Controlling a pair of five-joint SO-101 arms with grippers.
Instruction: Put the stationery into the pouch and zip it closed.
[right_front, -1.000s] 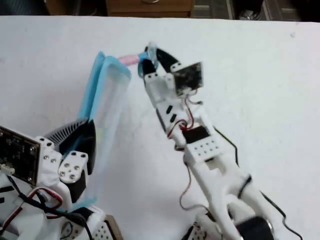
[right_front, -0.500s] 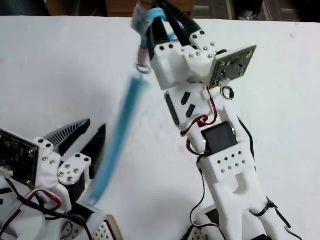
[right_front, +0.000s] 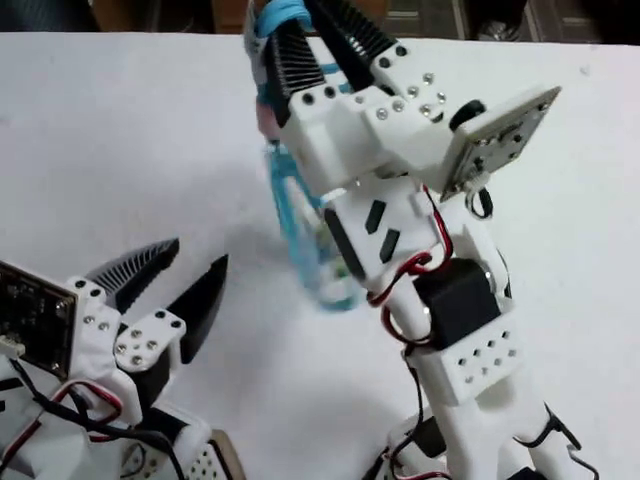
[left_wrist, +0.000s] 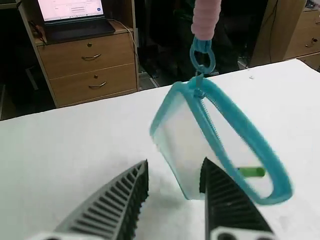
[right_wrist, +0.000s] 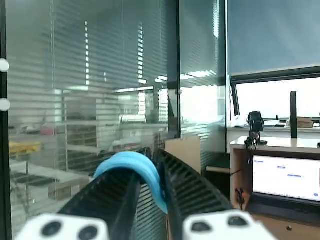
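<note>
pouch (right_front: 296, 228) dangling from right end effector (right_wrist: 156, 162), partly hidden behind arm

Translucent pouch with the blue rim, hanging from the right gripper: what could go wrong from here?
The right gripper pinches only the blue loop, so the translucent blue-rimmed pouch could swing or slip free.
A green item lies near the rim; if the zip is not fully shut (unclear), it may drop out.
The open left gripper is close; a swing might hit it.
</note>
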